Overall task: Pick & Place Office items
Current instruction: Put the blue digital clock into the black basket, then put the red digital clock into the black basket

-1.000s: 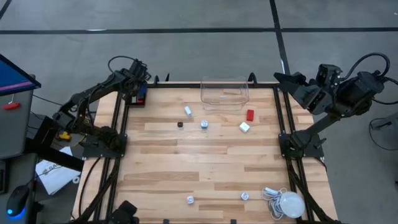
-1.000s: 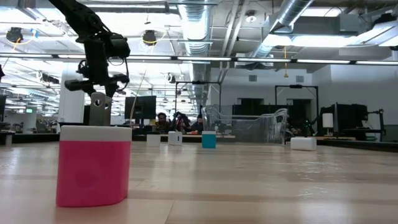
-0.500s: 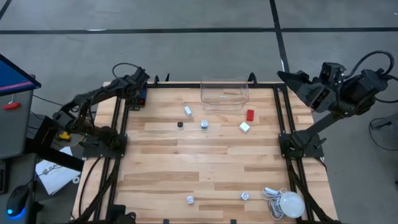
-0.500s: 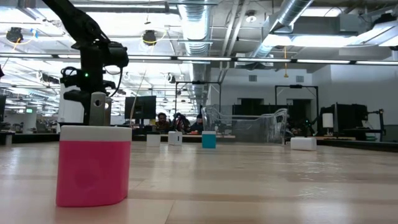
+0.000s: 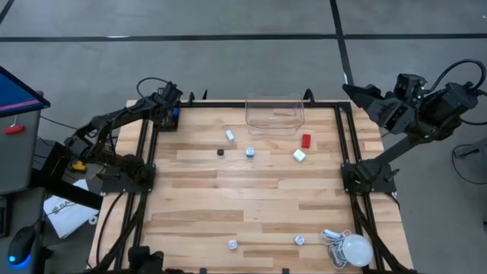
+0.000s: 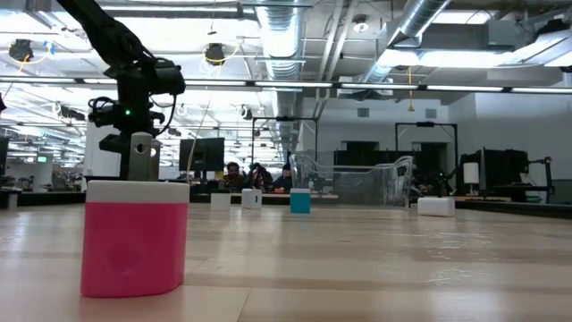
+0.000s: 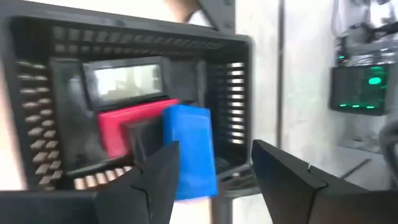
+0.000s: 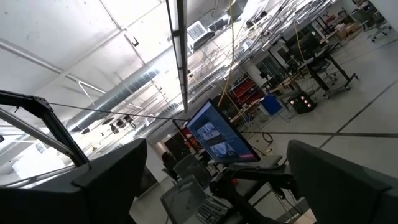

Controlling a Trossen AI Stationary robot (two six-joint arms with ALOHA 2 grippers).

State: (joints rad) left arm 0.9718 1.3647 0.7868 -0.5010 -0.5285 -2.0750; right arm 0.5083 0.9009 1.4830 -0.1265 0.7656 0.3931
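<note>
The left gripper [image 7: 214, 180] is hanging over the black basket [image 7: 37, 93], fingers apart, holding nothing. The blue block [image 7: 189, 149] is lying inside. It should lift straight up.

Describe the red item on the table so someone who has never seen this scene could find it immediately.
Start at the clear plastic box at the far edge of the wooden table. Just beyond its right corner, toward the table's middle, lies the small red block. A white block sits close beside it, but this is the only red piece out on the bare wood.
</note>
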